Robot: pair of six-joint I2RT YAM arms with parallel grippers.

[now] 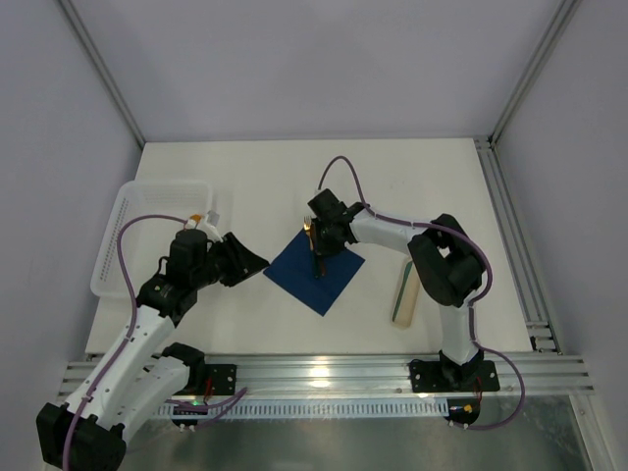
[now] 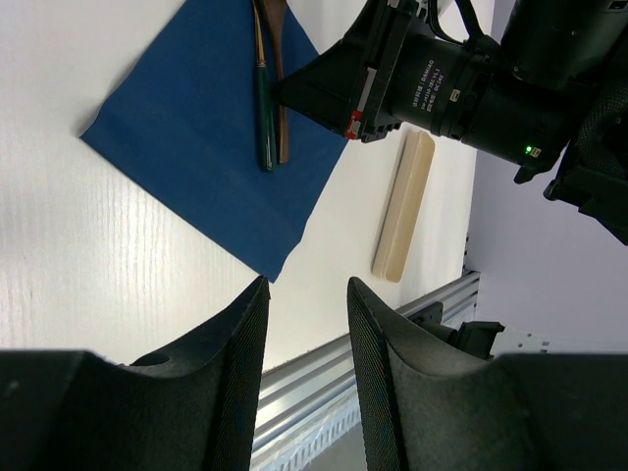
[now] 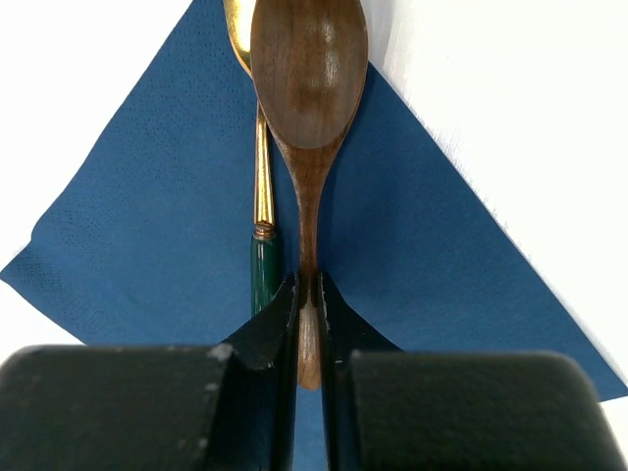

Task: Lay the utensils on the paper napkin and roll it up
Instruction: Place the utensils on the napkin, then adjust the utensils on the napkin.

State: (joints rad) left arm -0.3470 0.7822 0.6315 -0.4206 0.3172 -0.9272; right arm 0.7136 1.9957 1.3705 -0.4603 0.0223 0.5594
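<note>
Your napkin [image 1: 294,270] lies flat mid-table, not yet rolled. A green-handled gold piece [image 3: 263,196] rests loose on it. Just beside that is the wooden spoon [image 3: 309,78], its handle pinched by your right gripper [image 3: 307,289], which reaches low over the sheet. Letting go and rolling are left. Your left gripper [image 2: 306,294] hovers beside the napkin's corner, half-spread and empty.

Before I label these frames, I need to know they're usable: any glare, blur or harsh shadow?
Top external: a bright glare patch on the metal rail, even light elsewhere, soft shadows. Left wrist: paper napkin sharp, near jaws slightly soft. Right wrist: wooden spoon crisp with mild sheen, jaws very dark.
</note>
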